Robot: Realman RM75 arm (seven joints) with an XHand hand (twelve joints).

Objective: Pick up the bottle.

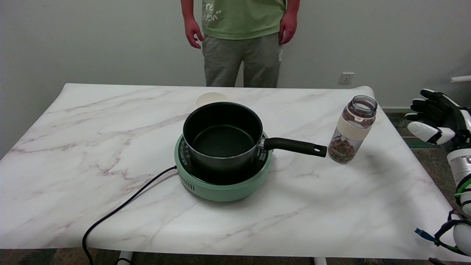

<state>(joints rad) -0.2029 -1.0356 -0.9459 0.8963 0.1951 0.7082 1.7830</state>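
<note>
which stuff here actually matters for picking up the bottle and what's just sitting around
Belongs to the job:
- bottle, upright, no lid, dark bits inside
- right hand, off the table's right edge, fingers apart, holding nothing

Just lying about:
- black pot on the green hotplate
- power cord
- pale round lid behind the pot

The clear, uncapped bottle (352, 129) stands upright, brown bits filling its bottom.

Pot (220, 138) hides part of the cream lid (211, 98).
</note>
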